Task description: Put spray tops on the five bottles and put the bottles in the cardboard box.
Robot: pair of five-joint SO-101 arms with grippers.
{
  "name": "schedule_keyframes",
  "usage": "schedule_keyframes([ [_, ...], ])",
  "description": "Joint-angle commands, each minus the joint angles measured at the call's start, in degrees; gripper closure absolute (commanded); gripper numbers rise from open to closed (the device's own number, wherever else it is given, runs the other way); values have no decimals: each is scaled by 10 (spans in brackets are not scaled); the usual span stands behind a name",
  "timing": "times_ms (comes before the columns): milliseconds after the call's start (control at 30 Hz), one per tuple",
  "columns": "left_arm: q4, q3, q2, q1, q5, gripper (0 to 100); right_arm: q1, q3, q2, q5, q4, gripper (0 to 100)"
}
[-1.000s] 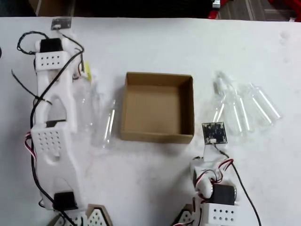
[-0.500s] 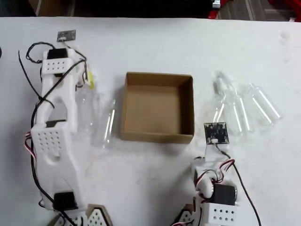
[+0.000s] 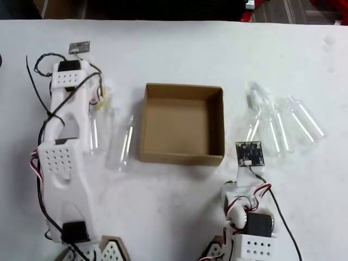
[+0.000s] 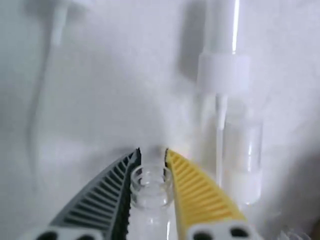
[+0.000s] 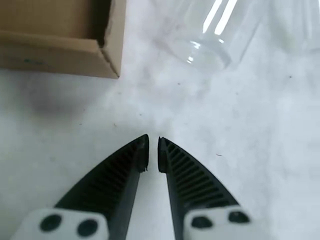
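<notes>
My left gripper (image 4: 151,152), one grey and one yellow finger, is shut on the neck of a clear bottle (image 4: 150,182). In the high view this bottle (image 3: 93,133) lies along the left arm, with the left gripper (image 3: 100,97) at its far end. Just beyond lie a white spray top (image 4: 223,72) with its thin tube, and another spray top (image 4: 60,20). A second bottle (image 3: 124,142) lies left of the cardboard box (image 3: 182,157). Three more bottles (image 3: 277,130) lie right of the box. My right gripper (image 5: 153,142) is shut on nothing, above bare table near the box corner (image 5: 107,60) and a bottle's base (image 5: 202,50).
The open box is at the table's middle. The right arm (image 3: 247,217) stays low at the near edge, its wrist camera board (image 3: 249,154) just short of the right bottles. Black cables (image 3: 38,98) loop along the left arm.
The left arm's wrist has drawn back toward the near side and a little to the right, still holding the bottle. The right arm has hardly moved.
</notes>
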Motion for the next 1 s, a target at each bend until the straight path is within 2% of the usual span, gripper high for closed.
schedule_keyframes([
  [0,61,-69,-26,7,8,977,7,5,-2,0,-9,982],
  [267,219,-283,-39,12,9,977,7,5,-2,0,-9,982],
  [600,227,-457,-66,99,10,979,7,5,-2,-1,-9,982],
  [967,228,-440,-269,150,6,979,7,5,-2,-1,-9,982],
])
